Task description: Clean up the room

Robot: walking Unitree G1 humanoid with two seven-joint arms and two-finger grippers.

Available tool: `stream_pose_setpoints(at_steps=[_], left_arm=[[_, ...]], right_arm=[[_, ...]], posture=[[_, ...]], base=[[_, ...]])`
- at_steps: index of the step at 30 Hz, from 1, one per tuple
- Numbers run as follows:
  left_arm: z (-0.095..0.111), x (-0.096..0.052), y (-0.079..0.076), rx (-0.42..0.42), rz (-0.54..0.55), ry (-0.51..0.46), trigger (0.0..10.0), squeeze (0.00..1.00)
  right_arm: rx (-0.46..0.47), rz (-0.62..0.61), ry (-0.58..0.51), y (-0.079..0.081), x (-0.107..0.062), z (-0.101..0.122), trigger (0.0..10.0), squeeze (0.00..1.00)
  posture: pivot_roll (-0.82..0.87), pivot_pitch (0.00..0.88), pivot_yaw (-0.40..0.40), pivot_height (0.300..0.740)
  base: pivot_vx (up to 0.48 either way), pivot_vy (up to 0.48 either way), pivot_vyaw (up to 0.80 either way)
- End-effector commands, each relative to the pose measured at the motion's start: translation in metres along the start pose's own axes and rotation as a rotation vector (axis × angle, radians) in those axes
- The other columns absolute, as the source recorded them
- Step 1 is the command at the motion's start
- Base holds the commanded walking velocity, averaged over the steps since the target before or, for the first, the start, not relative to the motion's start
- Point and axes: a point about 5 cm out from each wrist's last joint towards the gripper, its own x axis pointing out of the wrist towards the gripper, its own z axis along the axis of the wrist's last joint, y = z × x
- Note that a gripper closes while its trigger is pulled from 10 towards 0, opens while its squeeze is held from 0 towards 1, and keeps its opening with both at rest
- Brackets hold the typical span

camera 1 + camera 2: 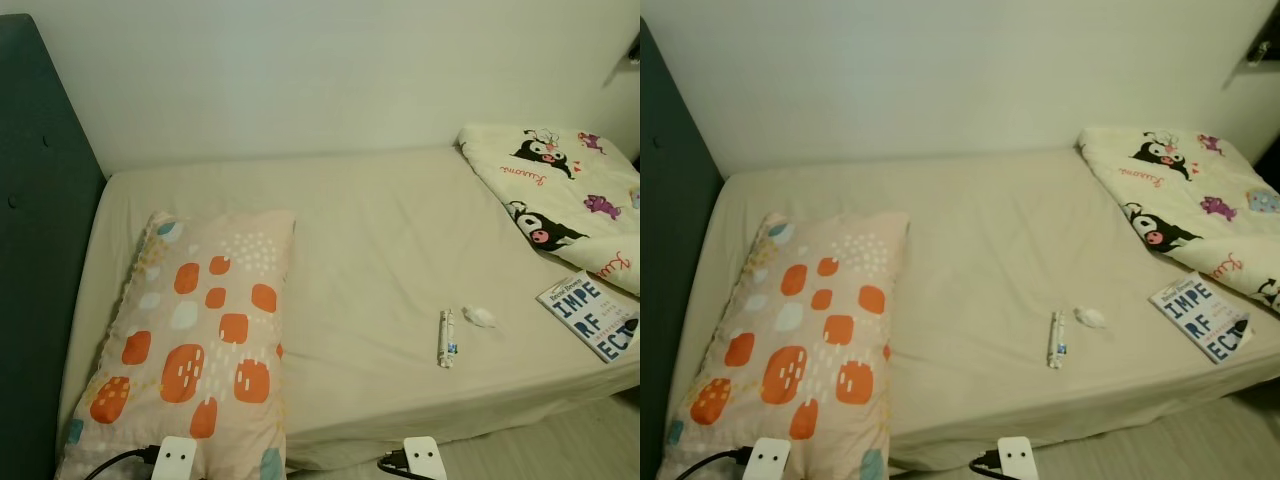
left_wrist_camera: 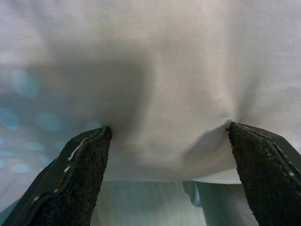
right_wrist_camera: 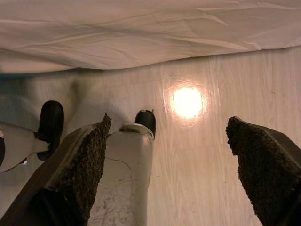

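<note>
On the beige-sheeted bed [image 1: 370, 250], against a plain pale wall [image 1: 320, 70], lies a peach pillow with orange and white blotches [image 1: 195, 340] at the robot's left, just beside a dark teal padded headboard [image 1: 40, 230]. Well apart from it, toward the right, a small white tube with a blue label [image 1: 446, 338] rests on the sheet, with a crumpled white scrap of tissue [image 1: 479, 316] just beside it. Farther right, a white-and-blue book printed with large letters [image 1: 590, 315] sits near the bed's front edge, close to a folded cream blanket with black cartoon figures [image 1: 560, 190] at the far right corner.

Left gripper [image 2: 167, 136] hovers with its black fingers [image 2: 77, 179] spread wide and empty, their tips near pale fabric. Right gripper [image 3: 169, 146] hangs over the light wooden floor [image 3: 202, 155] below the sheet's draped edge, fingers [image 3: 80, 165] likewise wide apart, holding nothing; the robot's own legs and black feet [image 3: 146, 120] show beneath it.
</note>
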Motion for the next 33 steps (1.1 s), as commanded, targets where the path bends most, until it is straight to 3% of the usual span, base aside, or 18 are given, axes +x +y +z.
stream_pose_setpoints(at_steps=[1,33], left_arm=[[-0.009,-0.001,-0.002,-0.007,-0.010,0.043,10.0,0.00],[-0.014,-0.003,-0.009,-0.023,-0.017,0.064,10.0,0.00]], right_arm=[[-0.009,-0.007,0.019,-0.002,-0.001,-0.004,10.0,0.00],[-0.073,0.003,0.052,-0.004,-0.002,-0.013,10.0,0.00]], posture=[[0.05,0.039,-0.001,0.740],[0.05,0.064,-0.020,0.740]], base=[[0.000,0.000,0.00],[0.000,0.000,0.00]])
